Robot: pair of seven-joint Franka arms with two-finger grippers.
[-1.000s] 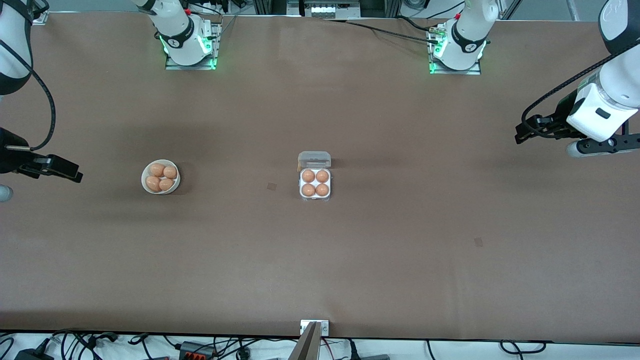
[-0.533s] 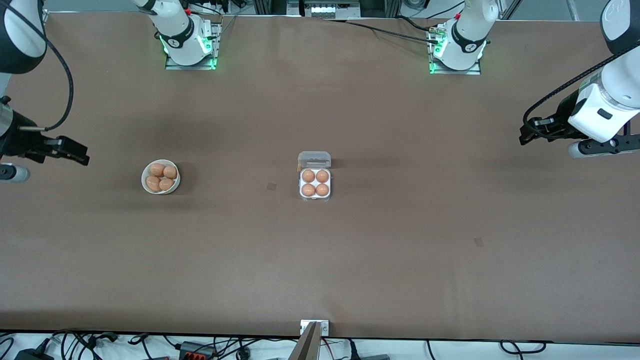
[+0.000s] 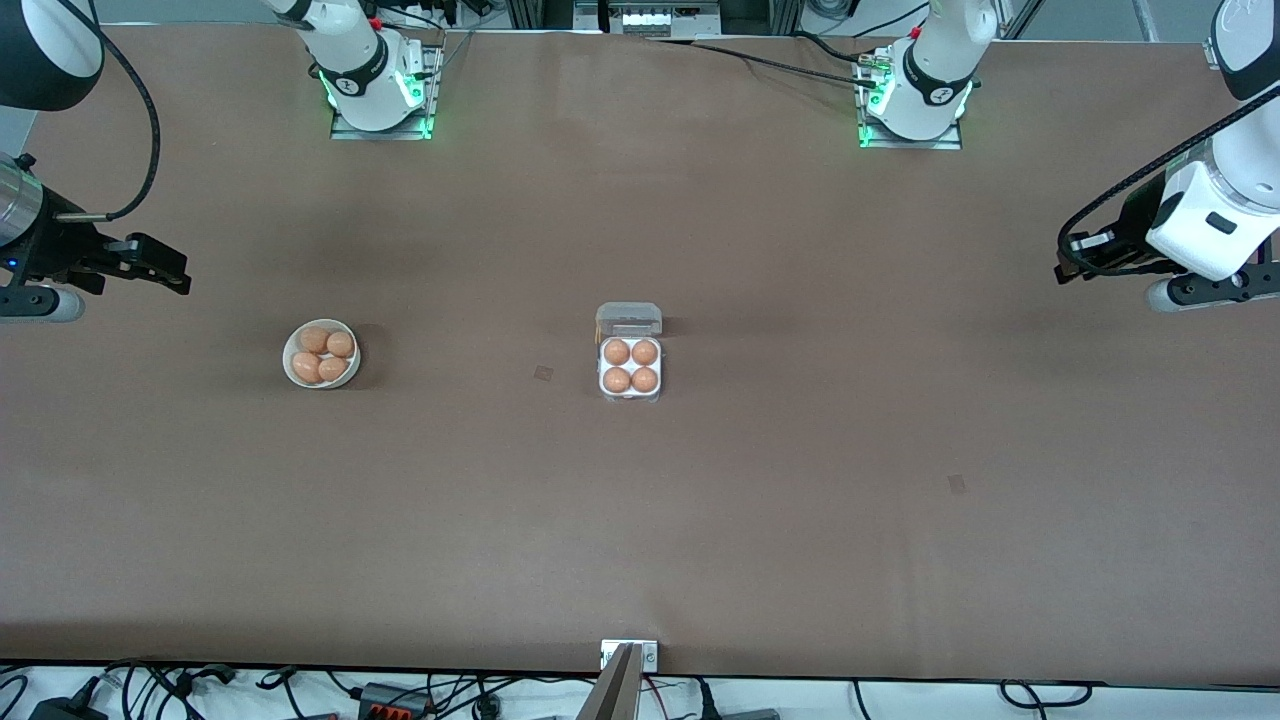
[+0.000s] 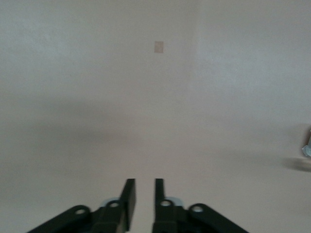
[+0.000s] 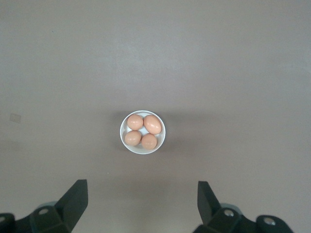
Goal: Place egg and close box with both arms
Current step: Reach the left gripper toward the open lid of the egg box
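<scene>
The left gripper (image 4: 145, 187) has its fingers drawn close together, only a narrow gap between them and nothing in it; it hangs over bare table (image 3: 800, 500) at the left arm's end. The right gripper (image 5: 142, 194) stands with its fingers spread wide and empty, up in the air near the white bowl (image 3: 321, 354) at the right arm's end of the table. Four orange-brown eggs lie in that bowl. Mid-table, well apart from both grippers, sits the box (image 3: 630, 352), its clear lid (image 3: 629, 319) swung open on the side toward the robots' bases. All four cells hold an egg (image 3: 617, 351), and neither gripper touches the box.
</scene>
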